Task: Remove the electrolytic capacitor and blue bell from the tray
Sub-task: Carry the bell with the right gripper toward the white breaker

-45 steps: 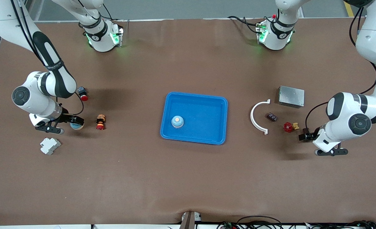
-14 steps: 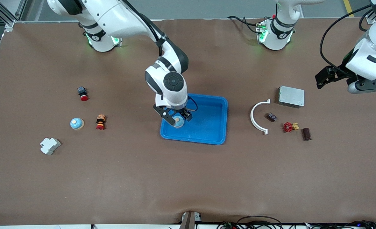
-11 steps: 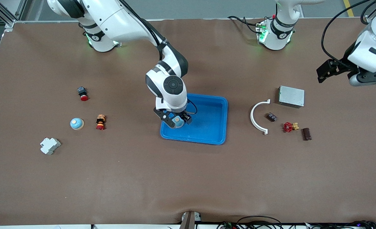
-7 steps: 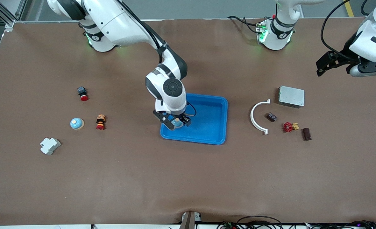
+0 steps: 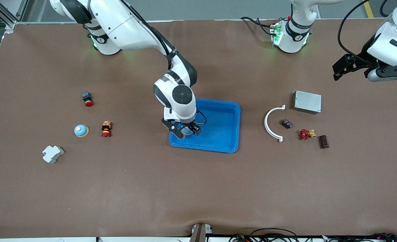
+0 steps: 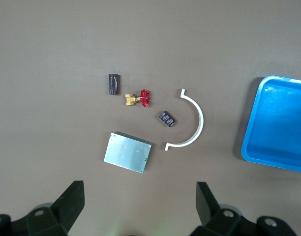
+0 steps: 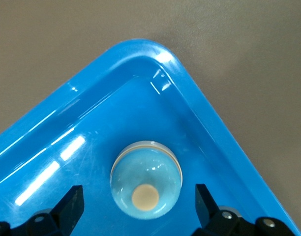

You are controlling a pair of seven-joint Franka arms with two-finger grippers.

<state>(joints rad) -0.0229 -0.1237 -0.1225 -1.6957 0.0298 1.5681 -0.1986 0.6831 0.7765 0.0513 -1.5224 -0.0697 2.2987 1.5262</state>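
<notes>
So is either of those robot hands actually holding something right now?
No. The right gripper is open around the bell in the blue tray, not gripping; the left gripper is open and empty.

Bell in tray (image 5: 186,131): mostly hidden under right gripper (image 5: 185,129).
Blue tray (image 6: 278,128): cut off at left wrist view's edge.
Left gripper (image 6: 138,209): fingers and much of its body show.
Left arm (image 5: 391,47): cropped at table's corner.

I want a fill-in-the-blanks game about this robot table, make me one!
1. The right gripper is over the shallow plastic tray, whose colour is ____.
2. The pale blue dome-shaped bell with the cream button sits ____ that tray.
3. The left gripper has its fingers ____.
4. The curved white plastic piece is shaped like the letter ____.

Missing words: blue; in; open; C
</notes>
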